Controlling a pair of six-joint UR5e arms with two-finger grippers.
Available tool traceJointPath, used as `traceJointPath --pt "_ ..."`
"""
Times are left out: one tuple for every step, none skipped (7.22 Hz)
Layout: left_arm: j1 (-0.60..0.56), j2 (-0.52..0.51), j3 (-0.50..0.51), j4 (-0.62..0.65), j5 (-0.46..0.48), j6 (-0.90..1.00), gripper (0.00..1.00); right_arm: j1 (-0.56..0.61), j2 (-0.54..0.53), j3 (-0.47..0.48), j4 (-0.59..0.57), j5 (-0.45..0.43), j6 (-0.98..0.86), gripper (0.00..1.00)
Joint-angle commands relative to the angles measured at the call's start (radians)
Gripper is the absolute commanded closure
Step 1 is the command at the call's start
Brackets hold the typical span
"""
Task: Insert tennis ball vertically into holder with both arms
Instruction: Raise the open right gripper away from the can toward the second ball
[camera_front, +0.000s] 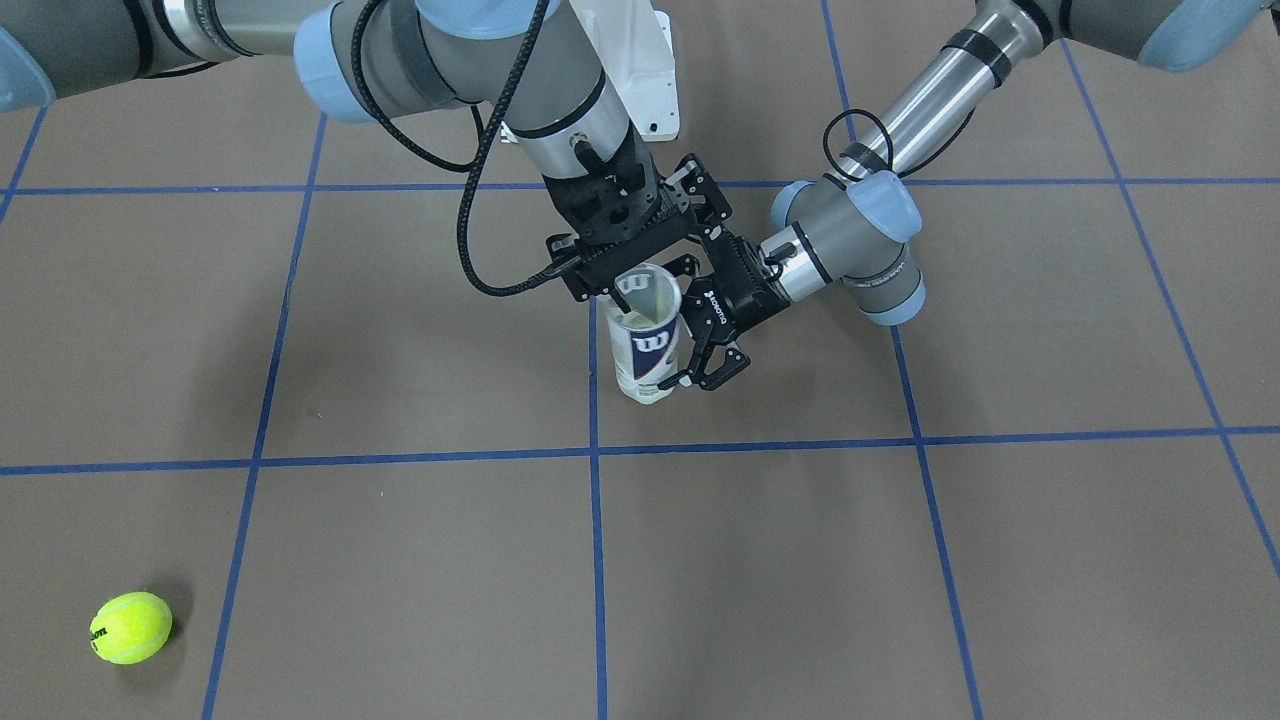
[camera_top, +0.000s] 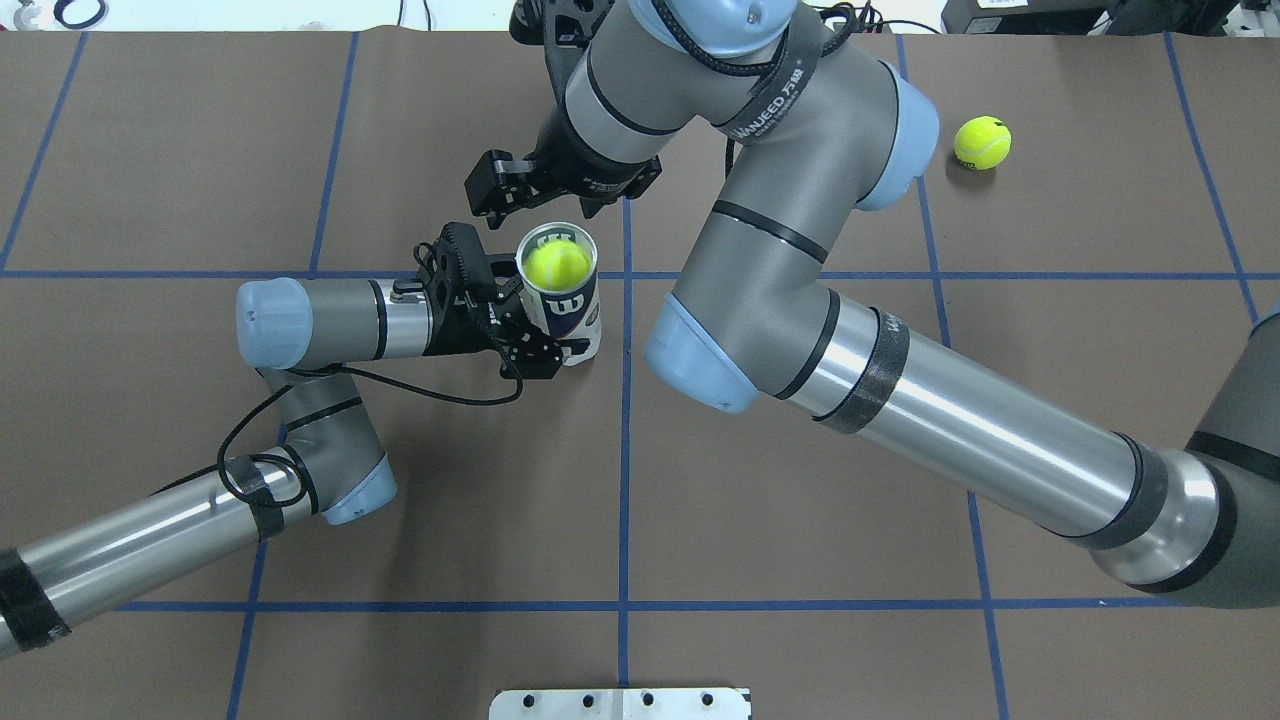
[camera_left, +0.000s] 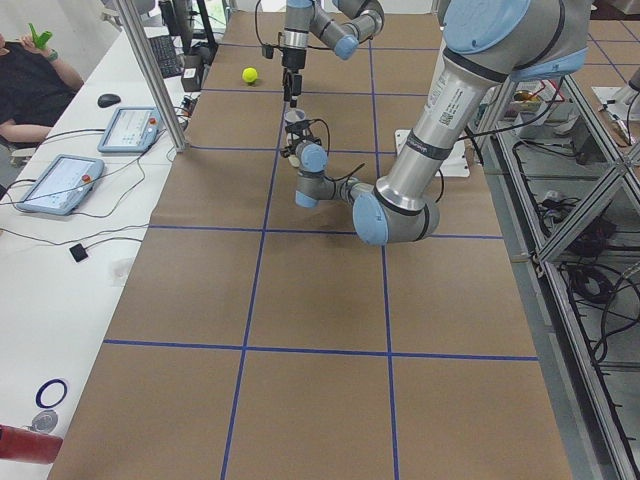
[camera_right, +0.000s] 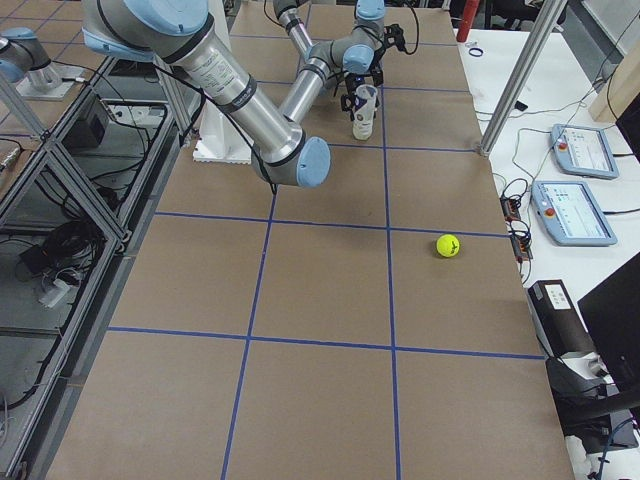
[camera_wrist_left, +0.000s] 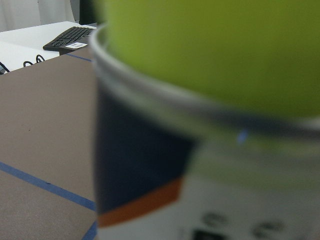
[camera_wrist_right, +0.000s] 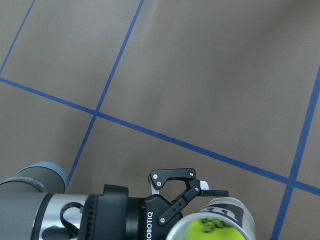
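The holder (camera_top: 572, 315), a clear tube with a navy "W" label, stands upright on the brown table. It also shows in the front view (camera_front: 648, 350). A yellow-green tennis ball (camera_top: 558, 262) sits inside it and shows through the open mouth; how deep it sits I cannot tell. My left gripper (camera_top: 548, 318) comes in from the side and is open around the tube's lower half, as the front view (camera_front: 690, 345) also shows. My right gripper (camera_top: 548, 198) hangs open and empty just above and behind the rim. The left wrist view is filled by the blurred tube (camera_wrist_left: 145, 165) and ball (camera_wrist_left: 215, 50).
A second tennis ball (camera_top: 982, 142) lies loose on the table, far from the tube on my right side; it also shows in the front view (camera_front: 131, 627). The white pedestal base (camera_top: 620, 703) stands at the table's near edge. The right arm's elbow (camera_top: 760, 300) reaches over the table's middle.
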Motion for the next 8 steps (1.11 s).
traceJointPath --pt "0.000 -0.002 0.000 0.001 0.000 0.000 0.01 0.000 0.001 0.003 -0.002 -0.001 0.002 0.02" --pt "0.000 -0.002 0.000 0.001 0.000 0.000 0.01 0.000 0.002 0.003 -0.002 -0.001 0.006 0.02" --pt "0.000 -0.002 0.000 0.001 0.000 0.000 0.01 0.000 0.001 0.004 -0.002 -0.001 0.006 0.02" --pt "0.000 0.000 0.000 0.000 0.000 0.000 0.01 0.000 -0.001 0.006 -0.002 -0.002 0.006 0.02" --pt "0.000 0.000 0.000 0.000 0.000 0.000 0.01 0.000 -0.001 0.006 -0.003 -0.002 0.006 0.02" --pt "0.000 0.001 0.000 0.000 0.000 0.000 0.01 0.000 0.001 0.006 -0.005 -0.001 0.006 0.02" --pt "0.000 0.001 0.000 0.000 -0.002 0.000 0.01 0.000 0.005 0.012 -0.029 -0.001 0.006 0.02" --pt "0.000 0.003 -0.002 -0.002 -0.002 0.000 0.01 0.001 0.005 0.036 -0.060 0.001 0.005 0.02"
